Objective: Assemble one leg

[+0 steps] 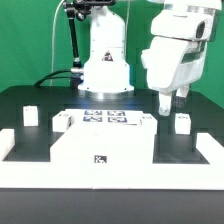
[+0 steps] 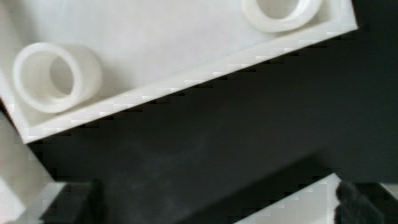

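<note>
A small white leg (image 1: 183, 123) with a tag stands on the black table at the exterior view's right. Another leg (image 1: 31, 116) stands at the left. The large flat white panel (image 1: 100, 150) with a tag lies at the front centre. My gripper (image 1: 167, 101) hangs just above the table, between the panel's right end and the right leg, touching neither. In the wrist view my gripper (image 2: 217, 205) is open and empty. Its dark fingers (image 2: 71, 205) show over black table. The white panel (image 2: 143, 60) with two round holes lies beyond them. A leg shows in part at the bottom edge, between the fingers.
The marker board (image 1: 105, 116) lies behind the panel, with small white blocks (image 1: 62, 120) at its ends. A raised white border (image 1: 205, 150) runs along the table's front and sides. The robot's white base (image 1: 105, 60) stands at the back.
</note>
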Controlling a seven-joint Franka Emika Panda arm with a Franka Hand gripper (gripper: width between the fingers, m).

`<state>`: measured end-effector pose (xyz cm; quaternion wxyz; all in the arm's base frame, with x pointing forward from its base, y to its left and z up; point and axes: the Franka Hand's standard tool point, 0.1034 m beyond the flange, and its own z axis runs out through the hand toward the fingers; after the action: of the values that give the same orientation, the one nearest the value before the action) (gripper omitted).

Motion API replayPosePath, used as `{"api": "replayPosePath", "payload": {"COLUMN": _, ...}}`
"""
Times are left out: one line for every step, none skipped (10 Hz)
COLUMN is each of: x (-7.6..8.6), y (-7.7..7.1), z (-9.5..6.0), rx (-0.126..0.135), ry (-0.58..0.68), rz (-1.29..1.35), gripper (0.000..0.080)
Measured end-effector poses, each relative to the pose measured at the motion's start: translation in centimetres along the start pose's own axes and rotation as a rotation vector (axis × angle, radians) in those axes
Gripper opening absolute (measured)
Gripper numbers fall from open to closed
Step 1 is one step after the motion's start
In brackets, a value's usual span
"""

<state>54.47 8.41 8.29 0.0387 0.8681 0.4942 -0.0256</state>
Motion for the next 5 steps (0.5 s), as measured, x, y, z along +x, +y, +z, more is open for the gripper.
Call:
{"api": "replayPosePath", "payload": {"x": 0.0, "y": 0.0, "z": 0.0, "rx": 0.0, "ry": 0.0, "rz": 0.0, "gripper": 0.065}}
{"api": "replayPosePath", "payload": {"x": 0.0, "y": 0.0, "z": 0.0, "rx": 0.0, "ry": 0.0, "rz": 0.0, "gripper": 0.065}}
{"api": "replayPosePath", "payload": {"x": 0.01, "y": -0.01, "z": 0.0, "rx": 0.0, "ry": 0.0, "rz": 0.001, "gripper": 0.065}}
{"api": "replayPosePath", "payload": {"x": 0.01, "y": -0.01, "z": 0.0, "rx": 0.001, "ry": 0.001, "rz": 0.001, "gripper": 0.065}}
{"api": "replayPosePath", "payload": {"x": 0.01, "y": -0.01, "z": 0.0, "rx": 0.001, "ry": 0.0, "rz": 0.001, "gripper": 0.065}}
